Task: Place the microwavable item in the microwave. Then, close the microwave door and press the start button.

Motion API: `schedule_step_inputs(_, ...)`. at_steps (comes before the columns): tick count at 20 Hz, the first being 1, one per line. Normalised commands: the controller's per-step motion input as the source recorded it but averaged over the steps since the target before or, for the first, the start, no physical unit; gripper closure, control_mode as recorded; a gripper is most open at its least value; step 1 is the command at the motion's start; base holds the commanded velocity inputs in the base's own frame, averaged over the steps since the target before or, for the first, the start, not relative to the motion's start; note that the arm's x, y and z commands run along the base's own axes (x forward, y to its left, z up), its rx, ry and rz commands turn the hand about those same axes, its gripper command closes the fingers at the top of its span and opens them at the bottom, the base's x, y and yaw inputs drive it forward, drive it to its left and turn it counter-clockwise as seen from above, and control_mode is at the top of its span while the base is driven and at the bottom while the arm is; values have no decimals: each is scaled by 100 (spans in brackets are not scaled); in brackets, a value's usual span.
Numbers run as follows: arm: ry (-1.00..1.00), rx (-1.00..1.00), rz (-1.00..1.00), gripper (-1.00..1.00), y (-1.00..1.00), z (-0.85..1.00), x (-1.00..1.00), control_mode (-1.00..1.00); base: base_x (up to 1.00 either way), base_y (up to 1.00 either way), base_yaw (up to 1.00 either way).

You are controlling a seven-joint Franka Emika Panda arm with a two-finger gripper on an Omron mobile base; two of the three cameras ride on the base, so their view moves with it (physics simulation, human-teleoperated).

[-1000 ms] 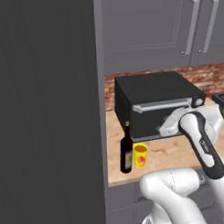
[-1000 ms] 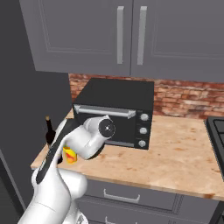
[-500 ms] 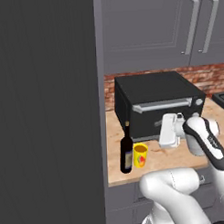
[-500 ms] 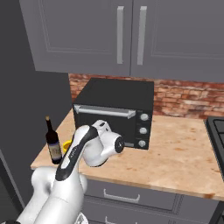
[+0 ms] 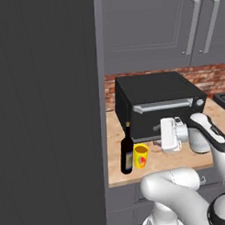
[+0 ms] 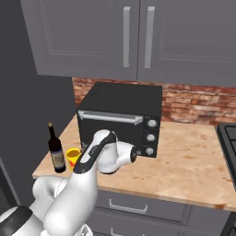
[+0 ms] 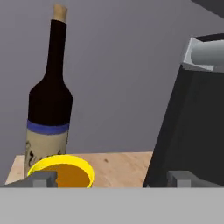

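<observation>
The microwavable item, a small yellow cup (image 5: 141, 155) with red-orange marks, stands on the wooden counter beside a dark wine bottle (image 5: 126, 150). My gripper (image 5: 155, 136) hovers just right of the cup, pointing at it, in front of the toaster oven. In the hand view the cup's rim (image 7: 61, 169) sits low at the left, by the left fingertip (image 7: 43, 178). There the gripper (image 7: 113, 178) is open with nothing between its fingers. In the right base view the cup (image 6: 73, 156) peeks out left of my arm. The microwave and the microwave door are out of view.
A black countertop toaster oven (image 5: 155, 103) stands close behind and right of the gripper. The bottle (image 7: 49, 105) rises just behind the cup. A tall dark grey panel (image 5: 45, 112) walls off the left. Open counter (image 6: 184, 156) lies to the right, with grey cabinets (image 6: 138, 37) above.
The hand has moved down a little in front of the toaster oven, staying right of the cup. The cup and bottle have not moved.
</observation>
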Motion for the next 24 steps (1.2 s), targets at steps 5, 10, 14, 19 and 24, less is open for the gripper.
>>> schedule_step_inputs(5,-1,7,11,-100,3,-23,-16,-100,0,0,0)
schedule_step_inputs(10,1,10,10,-100,3,-46,0,-100,0,0,0)
schedule_step_inputs(14,4,5,9,-100,12,-49,0,-100,0,0,0)
schedule_step_inputs(19,3,7,10,-100,1,-9,0,-100,0,0,0)
schedule_step_inputs(24,11,9,10,-100,0,0,0,-100,0,0,0)
